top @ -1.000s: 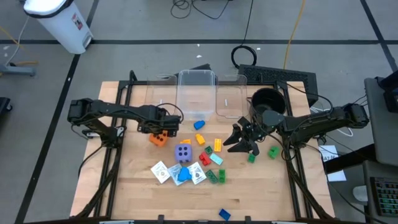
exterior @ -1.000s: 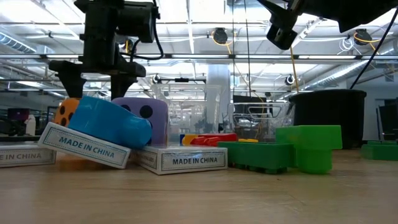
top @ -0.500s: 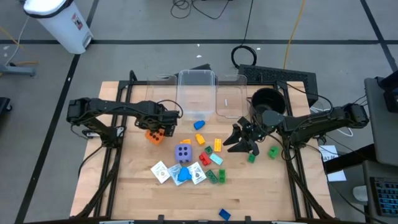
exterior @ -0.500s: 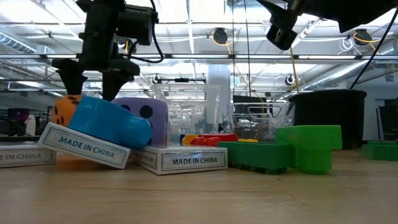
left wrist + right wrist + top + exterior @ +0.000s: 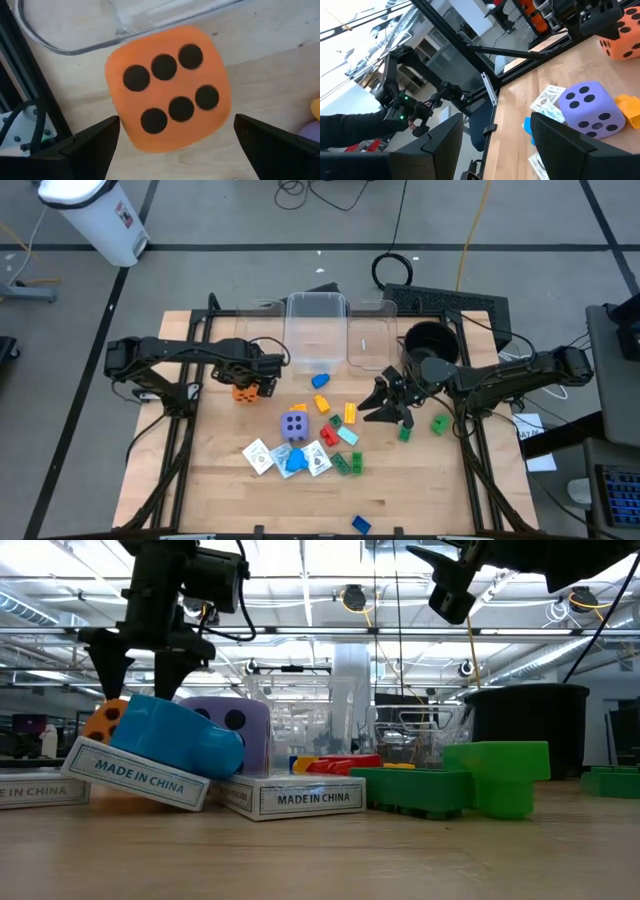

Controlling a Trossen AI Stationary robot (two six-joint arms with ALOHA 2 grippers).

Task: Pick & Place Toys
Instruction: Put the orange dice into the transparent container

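Left arm: you have it reaching in from the table's left edge, wrist bent down, with the left gripper poised over the orange die just in front of the clear bins. Its jaws stand spread wide to either side of the die; in the left wrist view the orange die sits between the fingertips with its six-dot face up, and the fingers look clear of its sides, though you cannot be sure of contact from here.

Right arm: you have it stretched in from the right, beside the black pot, with the right gripper raised above the table. Its jaws are parted and grasp nothing.

Toys on the table, centre: purple die; white playing-card packs with a blue piece lying across them; yellow brick; red brick; green bricks and. One blue brick lies well apart by the near edge; another blue brick lies at the bin's front.
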